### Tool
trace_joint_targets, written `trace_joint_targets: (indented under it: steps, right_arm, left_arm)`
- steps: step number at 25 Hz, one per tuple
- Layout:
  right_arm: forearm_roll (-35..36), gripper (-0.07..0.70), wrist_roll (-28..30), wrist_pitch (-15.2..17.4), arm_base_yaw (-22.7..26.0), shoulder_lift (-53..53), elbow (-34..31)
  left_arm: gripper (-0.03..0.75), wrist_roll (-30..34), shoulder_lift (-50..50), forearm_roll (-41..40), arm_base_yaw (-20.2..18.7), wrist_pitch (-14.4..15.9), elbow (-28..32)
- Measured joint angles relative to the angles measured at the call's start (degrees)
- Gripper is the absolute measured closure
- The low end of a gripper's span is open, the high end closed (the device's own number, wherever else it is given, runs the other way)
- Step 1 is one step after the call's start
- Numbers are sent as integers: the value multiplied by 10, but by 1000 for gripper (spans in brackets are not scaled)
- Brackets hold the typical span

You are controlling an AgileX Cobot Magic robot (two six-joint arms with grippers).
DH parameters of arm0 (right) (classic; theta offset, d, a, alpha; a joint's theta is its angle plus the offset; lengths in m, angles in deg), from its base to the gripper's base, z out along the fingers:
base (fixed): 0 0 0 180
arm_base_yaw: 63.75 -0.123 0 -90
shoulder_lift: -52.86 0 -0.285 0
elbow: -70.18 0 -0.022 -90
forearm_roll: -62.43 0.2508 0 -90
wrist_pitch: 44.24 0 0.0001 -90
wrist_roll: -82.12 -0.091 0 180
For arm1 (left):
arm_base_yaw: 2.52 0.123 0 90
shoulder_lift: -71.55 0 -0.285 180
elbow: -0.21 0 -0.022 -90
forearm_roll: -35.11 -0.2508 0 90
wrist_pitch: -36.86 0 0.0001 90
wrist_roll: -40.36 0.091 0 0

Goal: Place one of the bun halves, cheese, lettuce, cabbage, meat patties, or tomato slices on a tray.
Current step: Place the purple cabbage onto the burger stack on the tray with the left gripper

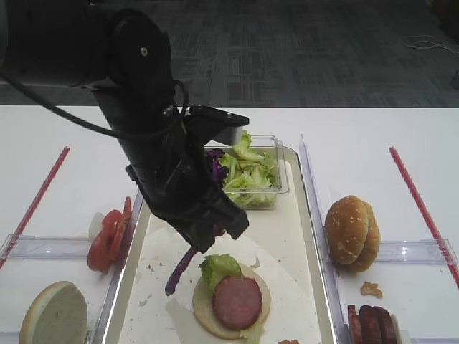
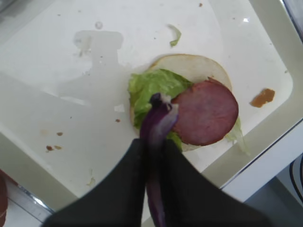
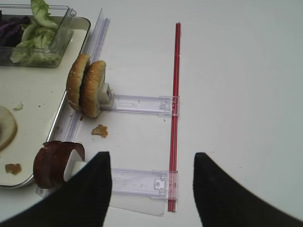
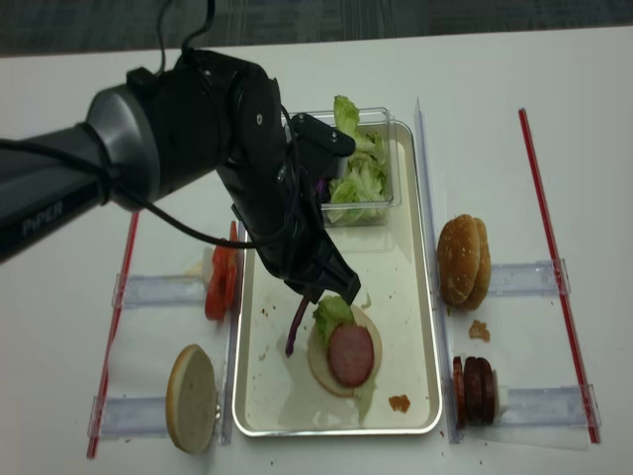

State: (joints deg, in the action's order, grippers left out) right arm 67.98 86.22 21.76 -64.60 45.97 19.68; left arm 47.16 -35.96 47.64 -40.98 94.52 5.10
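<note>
A purple cabbage strip [image 2: 158,123] is pinched in my left gripper [image 2: 154,144], which is shut on it. The strip [image 1: 181,271] dangles over the cream tray [image 1: 287,222], just left of a bun half [image 1: 208,315] lying cut face up. On that bun rest a lettuce leaf [image 1: 219,269] and a meat patty [image 1: 237,302]. In the left wrist view the strip's tip hangs over the lettuce [image 2: 151,85], beside the patty [image 2: 206,111]. My right gripper [image 3: 151,163] is open over the bare table, right of the tray, with nothing between its fingers.
A clear tub of lettuce and purple cabbage [image 1: 251,172] sits at the tray's far end. Right of the tray, holders carry upright bun halves [image 1: 351,233] and patties [image 1: 369,322]. On the left stand tomato slices [image 1: 107,236] and another bun half [image 1: 54,315]. Red strips [image 3: 175,104] border both sides.
</note>
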Motion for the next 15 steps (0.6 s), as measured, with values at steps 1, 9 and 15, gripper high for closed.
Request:
trace_joint_targets:
  steps: [1,9,15]
  right_arm:
    - [0,220,0,0,0,0,0]
    - [0,220,0,0,0,0,0]
    - [-1,220,0,0,0,0,0]
  left_arm:
    - [659,15,0,6,-2,0,0]
    - [659,122,0,87,-26,0,0]
    - [659,140,-24,90,-33,22,-19]
